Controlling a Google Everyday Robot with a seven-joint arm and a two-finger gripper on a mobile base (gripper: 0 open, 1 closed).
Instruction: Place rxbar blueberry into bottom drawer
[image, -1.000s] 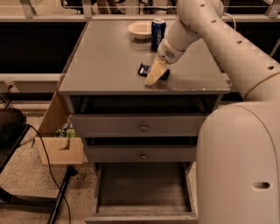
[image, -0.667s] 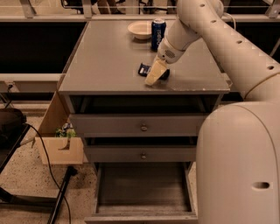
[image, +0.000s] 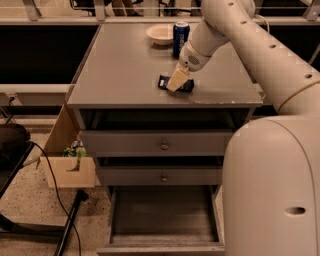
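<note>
**Bar on the cabinet top, under the gripper**

The small flat dark navy-blue snack bar wrapper, the rxbar blueberry (image: 187, 86), lies flat on the grey cabinet top (image: 125, 70) near its front edge. You see only its two ends, because the cream gripper (image: 175, 82) sits right over its middle, tip down on it. Whether the tool has hold of the bar or only rests on it, you cannot tell.

- Just behind the gripper: an upright blue soda can (image: 180, 37), apart from the bar.
- Behind and to the left of the gripper, beside the can: a shallow cream bowl (image: 160, 34).
- Below the gripper, in the cabinet front: two shut grey drawers with round knobs, upper (image: 164, 146) and middle (image: 163, 177).
- Lowest, well below the tool: the bottom drawer (image: 160, 248), a deep grey tray, pulled out towards you.
- Far down-left of the tool, on the floor beside the cabinet: an open cardboard box (image: 67, 172) with something green in it.
</note>
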